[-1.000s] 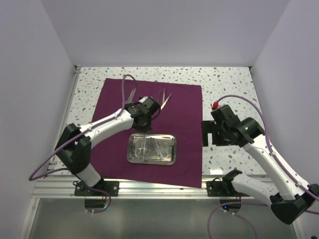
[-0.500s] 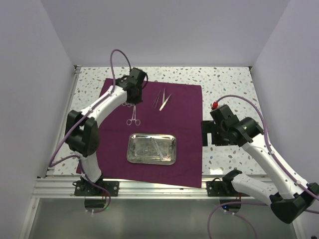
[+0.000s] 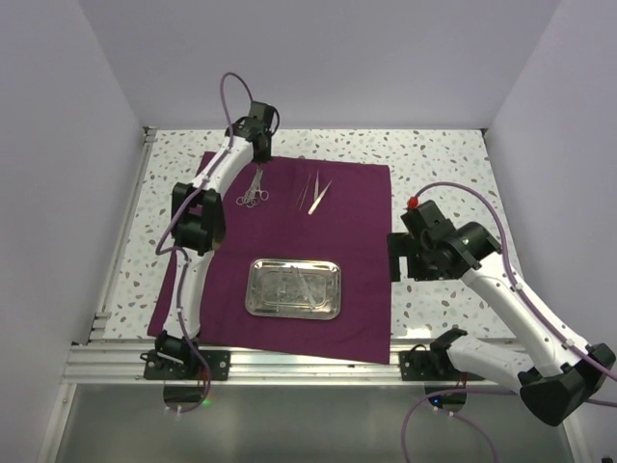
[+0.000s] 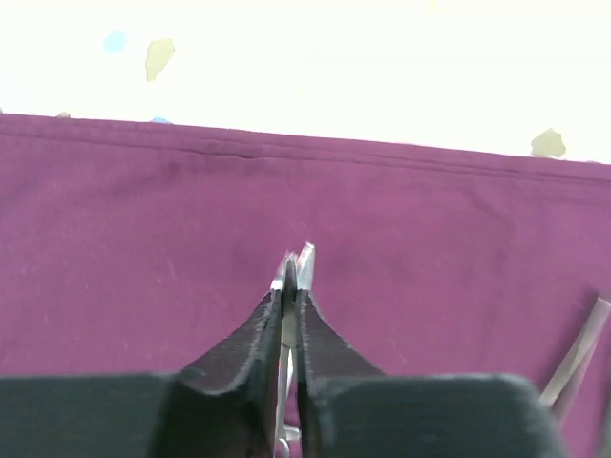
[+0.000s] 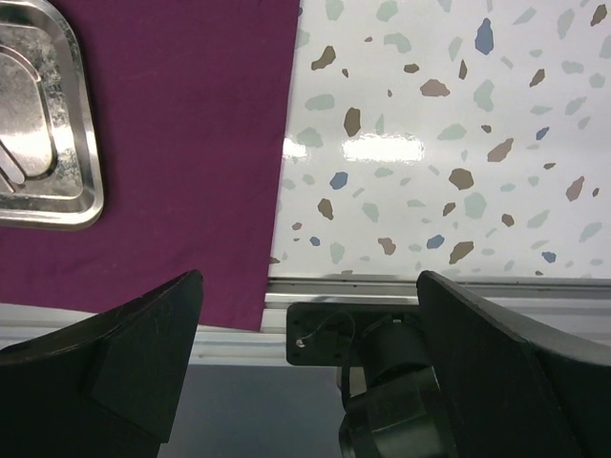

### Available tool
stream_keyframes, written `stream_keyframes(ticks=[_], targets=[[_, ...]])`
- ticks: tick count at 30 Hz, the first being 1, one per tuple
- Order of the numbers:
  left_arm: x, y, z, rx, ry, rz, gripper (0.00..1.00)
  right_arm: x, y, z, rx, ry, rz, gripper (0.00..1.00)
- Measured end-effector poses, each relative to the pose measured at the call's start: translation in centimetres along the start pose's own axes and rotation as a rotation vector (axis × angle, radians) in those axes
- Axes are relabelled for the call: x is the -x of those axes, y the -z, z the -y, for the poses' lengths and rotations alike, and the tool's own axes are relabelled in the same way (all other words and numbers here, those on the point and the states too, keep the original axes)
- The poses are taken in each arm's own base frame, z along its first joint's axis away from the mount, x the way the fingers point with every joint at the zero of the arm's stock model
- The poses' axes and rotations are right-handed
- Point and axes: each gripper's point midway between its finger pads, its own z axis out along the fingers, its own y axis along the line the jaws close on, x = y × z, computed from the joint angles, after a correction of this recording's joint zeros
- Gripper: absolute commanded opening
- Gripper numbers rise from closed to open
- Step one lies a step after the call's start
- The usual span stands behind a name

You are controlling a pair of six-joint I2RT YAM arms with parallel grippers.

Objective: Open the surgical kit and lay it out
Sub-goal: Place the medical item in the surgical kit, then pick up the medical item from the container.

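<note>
Dark purple cloth wrap (image 3: 357, 241) lay flat over the left and middle of the terrazzo surface (image 3: 434, 164), reaching from near the far edge to the near edge. Steel tray (image 3: 253, 287) sat on the cloth toward the near edge, with thin silver instruments (image 3: 289, 286) lying in it. Two tweezers (image 3: 314, 193) lay side by side on the cloth near its far edge, well apart from the tray. Ring-handled forceps (image 3: 251, 193) lay left of the tweezers, rings toward the near edge, tips toward the far edge. Left arm (image 3: 217, 183) stretched to the far-left part of the cloth; left jaws were almost closed, black pads (image 4: 250, 334) pinching the thin steel tip (image 4: 304, 256) of the forceps, low over the cloth (image 4: 143, 239). Right arm (image 3: 501, 289) sat over the right edge of the cloth; right jaws were spread wide and held nothing. Right wrist view showed the cloth edge (image 5: 191, 143), a tray corner (image 5: 57, 143), bare surface (image 5: 430, 143) and the metal rail (image 5: 382, 298) at the near edge
</note>
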Motion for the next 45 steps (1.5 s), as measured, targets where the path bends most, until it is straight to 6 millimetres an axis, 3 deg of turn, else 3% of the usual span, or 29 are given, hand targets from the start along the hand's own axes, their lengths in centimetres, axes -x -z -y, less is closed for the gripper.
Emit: stream_keyframes(ticks=[3,4,7,13,16,21,24,27,32,37,45], targets=[[-0.5,-1.3,-1.2,0.012,0.011,-0.021,0.26,0.0,-0.1,0.1,-0.010,0.002,-0.004,0.98],[-0.5,-1.4,-1.5,0.014,0.015,-0.023,0.40,0.0,-0.2,0.1,-0.012,0.002,-0.004,0.98],[-0.6,-1.6,-2.4,0.020,0.022,-0.024,0.53,0.1,-0.3,0.3,-0.024,0.003,-0.003,0.98],[-2.5,-1.2,-2.4,0.010,0.020,-0.077,0.56,1.1,-0.6,-1.0,0.015,0.016,-0.009,0.97],[-4.6,1.3,-2.6,0.002,0.020,-0.120,0.56,3.0,-0.4,-4.0,0.139,0.025,0.007,0.98],[-5.9,8.2,-2.1,-0.028,0.000,-0.106,0.56,5.9,-0.7,-10.3,0.317,0.110,0.014,0.98],[-6.6,12.5,-0.9,-0.058,-0.011,-0.075,0.55,6.0,-1.6,-14.5,0.369,0.218,-0.014,0.96],[-8.5,15.4,-0.8,-0.077,-0.008,-0.074,0.55,5.0,-3.2,-17.4,0.397,0.280,-0.063,0.93],[-12.3,18.0,-3.6,-0.040,0.024,-0.115,0.54,4.0,-6.3,-18.7,0.379,0.295,-0.141,0.90],[-16.1,19.8,-5.5,-0.016,0.028,-0.152,0.55,4.0,-7.9,-19.7,0.383,0.293,-0.148,0.92],[-20.9,20.5,-6.5,-0.028,0.018,-0.210,0.55,3.6,-10.2,-20.7,0.362,0.295,-0.167,0.92]])
